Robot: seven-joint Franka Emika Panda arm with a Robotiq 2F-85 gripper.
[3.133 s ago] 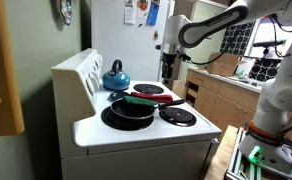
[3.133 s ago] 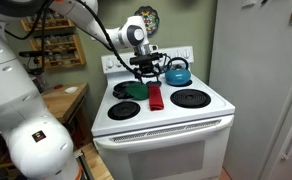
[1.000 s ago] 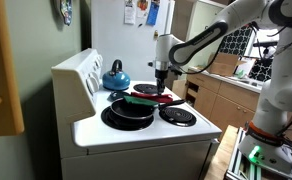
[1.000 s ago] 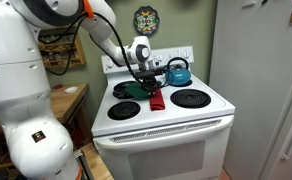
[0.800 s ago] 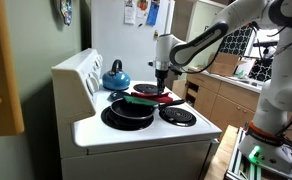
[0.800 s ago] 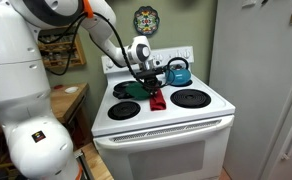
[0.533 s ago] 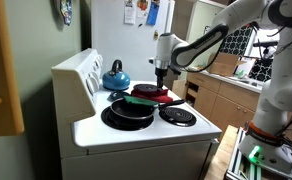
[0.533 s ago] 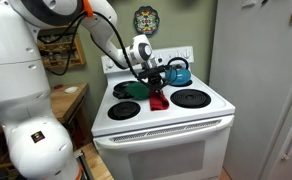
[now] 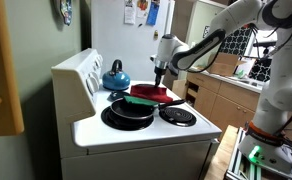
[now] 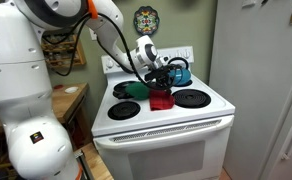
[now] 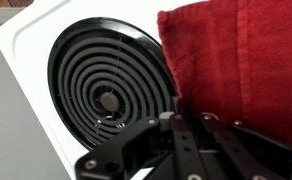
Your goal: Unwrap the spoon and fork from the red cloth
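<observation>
Since the bright red fabric cloth (image 10: 162,99) is limp and light, it'll drape, not hold shape. No spoon or fork is visible. It sits mid-stovetop beside the black frying pan (image 9: 126,111), next to a black coil burner (image 11: 106,82). The Robotiq gripper (image 11: 184,120) looks pinched shut on its edge. Best hold is a free corner, not the bundle.

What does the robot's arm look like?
The arm is white and made of fat, rounded tubes, with an orange ring at one joint. Thin black cables run along it. The gripper at its end is black.
</observation>
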